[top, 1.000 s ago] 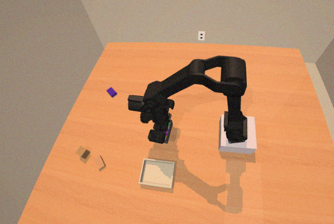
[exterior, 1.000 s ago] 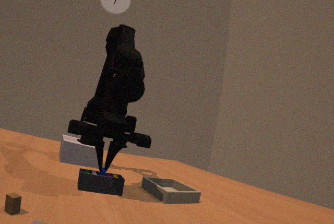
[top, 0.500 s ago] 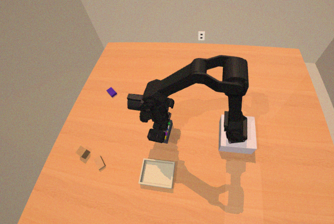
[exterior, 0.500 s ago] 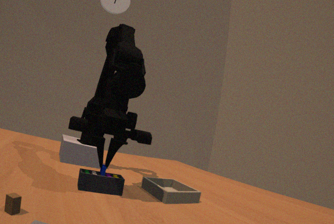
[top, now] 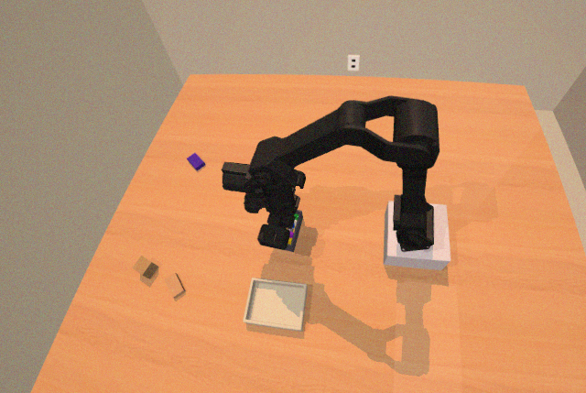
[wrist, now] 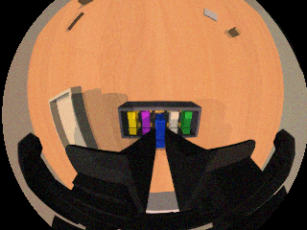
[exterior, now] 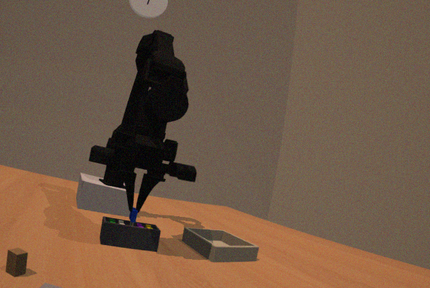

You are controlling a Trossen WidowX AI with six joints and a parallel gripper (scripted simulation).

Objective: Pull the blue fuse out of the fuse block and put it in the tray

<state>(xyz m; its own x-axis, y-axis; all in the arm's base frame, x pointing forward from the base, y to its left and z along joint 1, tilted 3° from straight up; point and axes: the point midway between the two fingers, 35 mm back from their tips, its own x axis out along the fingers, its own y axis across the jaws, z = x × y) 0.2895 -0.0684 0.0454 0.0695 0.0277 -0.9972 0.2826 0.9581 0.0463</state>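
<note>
My gripper [exterior: 134, 210] [wrist: 160, 133] is shut on the blue fuse [exterior: 133, 215] [wrist: 160, 126], gripping its upper part. The fuse stands up above the top of the dark fuse block [exterior: 129, 237] [wrist: 160, 104]; whether its lower end is fully clear of the slot I cannot tell. The yellow fuse [wrist: 132, 123], purple fuse [wrist: 145, 122], white fuse [wrist: 175, 121] and green fuse [wrist: 186, 122] sit in the block, on either side of the middle slot. The grey tray [top: 303, 305] [exterior: 233, 254] stands apart from the block and holds nothing. In the top view the arm hides the blue fuse.
A purple block [top: 196, 161], a brown block [top: 150, 270] [exterior: 16, 262] and a thin flat piece [top: 179, 286] lie away from the fuse block. The arm's pale base [top: 417, 263] [exterior: 100, 196] stands behind the block in the exterior view.
</note>
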